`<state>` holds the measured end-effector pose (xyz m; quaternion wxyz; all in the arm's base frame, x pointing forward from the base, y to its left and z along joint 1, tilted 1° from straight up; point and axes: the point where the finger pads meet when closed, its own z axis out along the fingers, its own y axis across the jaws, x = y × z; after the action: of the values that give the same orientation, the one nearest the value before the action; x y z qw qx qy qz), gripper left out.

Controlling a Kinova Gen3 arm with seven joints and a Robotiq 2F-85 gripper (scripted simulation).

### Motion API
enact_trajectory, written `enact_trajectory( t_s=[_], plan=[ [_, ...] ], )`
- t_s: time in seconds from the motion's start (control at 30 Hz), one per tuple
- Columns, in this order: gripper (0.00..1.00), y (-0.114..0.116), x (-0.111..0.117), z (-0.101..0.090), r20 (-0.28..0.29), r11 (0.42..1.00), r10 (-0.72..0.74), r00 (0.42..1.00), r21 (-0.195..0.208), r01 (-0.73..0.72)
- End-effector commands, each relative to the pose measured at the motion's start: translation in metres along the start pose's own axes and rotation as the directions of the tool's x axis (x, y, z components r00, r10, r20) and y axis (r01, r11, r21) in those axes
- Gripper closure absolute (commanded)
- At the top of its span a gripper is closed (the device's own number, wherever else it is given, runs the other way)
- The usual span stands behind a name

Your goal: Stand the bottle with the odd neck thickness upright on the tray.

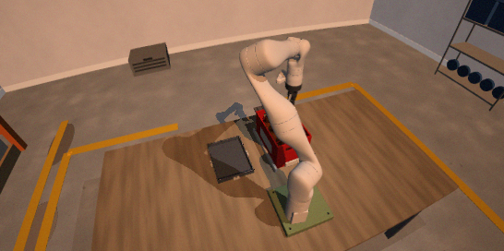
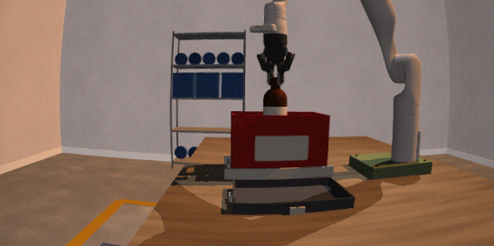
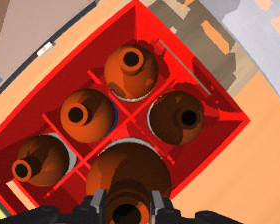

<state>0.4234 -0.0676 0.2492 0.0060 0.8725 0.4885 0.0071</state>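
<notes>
Wrist view: red crate holds brown bottles; tray bare.

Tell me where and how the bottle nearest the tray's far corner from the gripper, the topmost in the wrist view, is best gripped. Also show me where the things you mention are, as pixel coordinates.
Probably by the neck, from straight above: the bottle (image 3: 131, 75) stands in the crate (image 3: 191, 175), its narrow neck rising above wide shoulders, while dividers crowd its body. The gripper (image 2: 275, 78) (image 3: 127, 203) would first need freeing of its held bottle (image 2: 275, 99) (image 3: 126, 170).
</notes>
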Motion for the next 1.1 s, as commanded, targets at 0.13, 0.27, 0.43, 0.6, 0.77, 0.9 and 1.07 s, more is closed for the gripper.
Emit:
enact_trajectory(
  t_s=[0.13, 0.27, 0.43, 0.6, 0.77, 0.9, 1.07],
  plan=[
    [1.0, 0.0, 0.0, -0.001, -0.001, 1.0, 0.0, 1.0, -0.001, 0.0],
    [1.0, 0.0, 0.0, -0.001, -0.001, 1.0, 0.0, 1.0, -0.001, 0.0],
    [1.0, 0.0, 0.0, -0.003, -0.001, 1.0, 0.0, 1.0, -0.001, 0.0],
    [1.0, 0.0, 0.0, -0.006, -0.001, 1.0, 0.0, 1.0, -0.001, 0.0],
    [1.0, 0.0, 0.0, -0.009, -0.001, 1.0, 0.0, 1.0, -0.001, 0.0],
    [1.0, 0.0, 0.0, -0.013, -0.001, 1.0, 0.0, 1.0, -0.001, 0.0],
    [1.0, 0.0, 0.0, -0.02, -0.001, 1.0, 0.0, 1.0, -0.001, 0.0]
  ],
)
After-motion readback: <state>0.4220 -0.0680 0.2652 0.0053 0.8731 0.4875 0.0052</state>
